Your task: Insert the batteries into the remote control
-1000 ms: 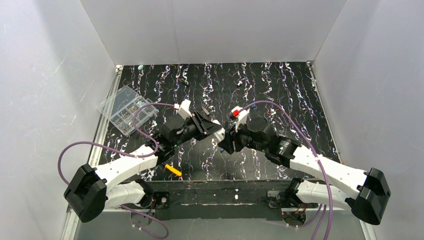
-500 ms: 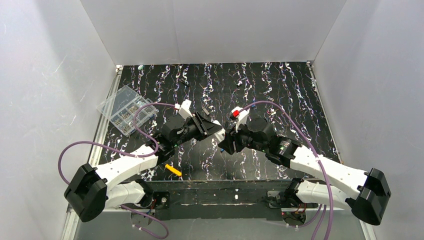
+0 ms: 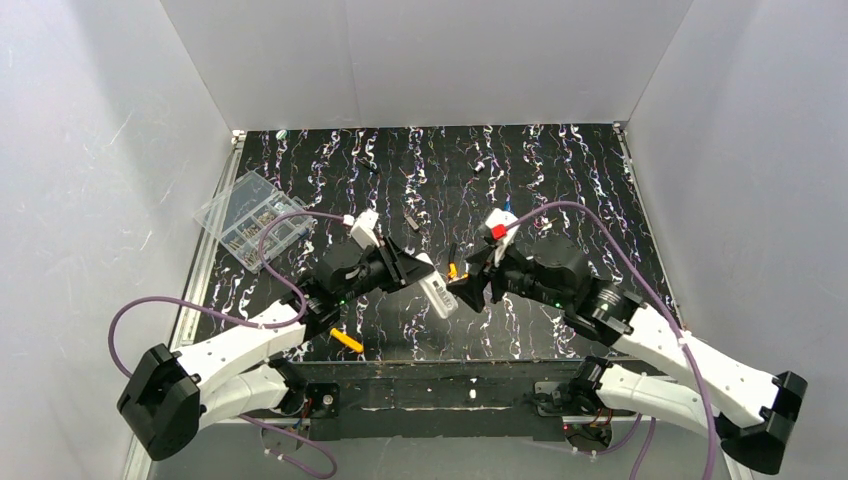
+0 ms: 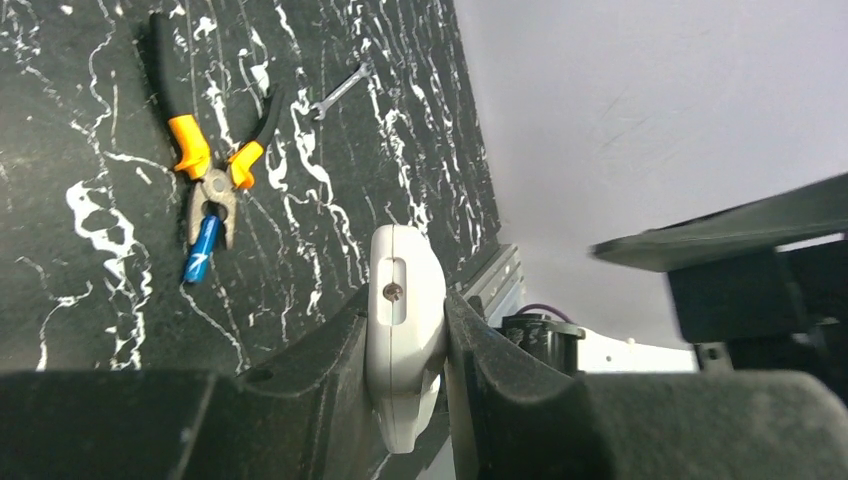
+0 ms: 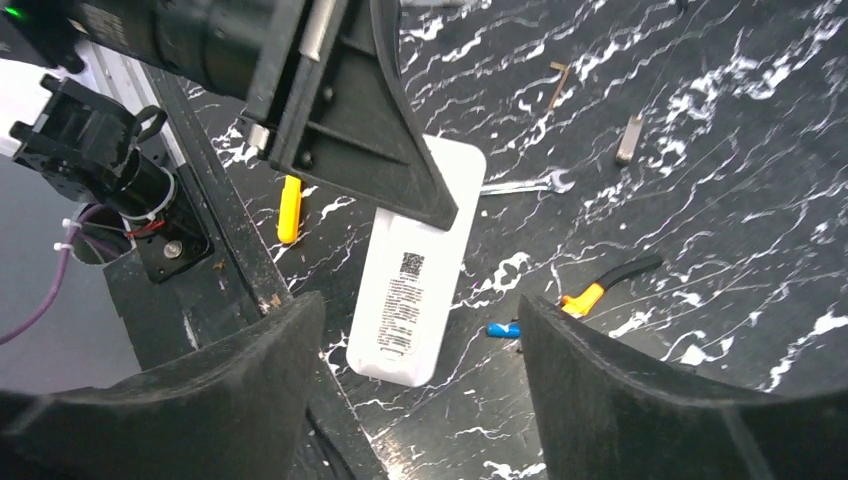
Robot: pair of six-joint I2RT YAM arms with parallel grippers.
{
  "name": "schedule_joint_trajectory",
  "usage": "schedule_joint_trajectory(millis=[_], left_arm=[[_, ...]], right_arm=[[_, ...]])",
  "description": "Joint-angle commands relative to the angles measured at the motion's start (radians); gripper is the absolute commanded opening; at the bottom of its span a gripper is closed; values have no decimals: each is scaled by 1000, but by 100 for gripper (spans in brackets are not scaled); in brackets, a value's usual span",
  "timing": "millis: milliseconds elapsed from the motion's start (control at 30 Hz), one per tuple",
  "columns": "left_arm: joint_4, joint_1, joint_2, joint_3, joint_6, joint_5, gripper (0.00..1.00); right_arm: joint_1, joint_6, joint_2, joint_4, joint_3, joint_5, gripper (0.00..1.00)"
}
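Remote control [image 5: 415,290]: one, clamped in left gripper [image 4: 405,345]; battery [image 4: 202,250]: one visible.

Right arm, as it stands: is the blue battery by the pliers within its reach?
Likely yes: the right pincer is open and empty, and the battery lies uncovered on the table by the pliers.

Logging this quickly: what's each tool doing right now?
Left tool: closed on the remote.
Right tool: open, holding nothing.
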Motion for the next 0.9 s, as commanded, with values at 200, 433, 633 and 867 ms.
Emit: schedule_joint_trajectory(millis=[200,433,633,867], left_arm=[[59,19,-91,-83,80,-15,5],[29,39,-141,-106,55,-19,0],[24,44,-161,-124,-5,33,0],[123,44,-81,-110,-110,187,0]], right_arm=[[3,-200,-80,-28,-31,-143,64],[3,-317,-76,78,-88,-299,58],[3,-506,-63,29,-67,-368,72],[3,-713,-69,-129,-2,-417,72]])
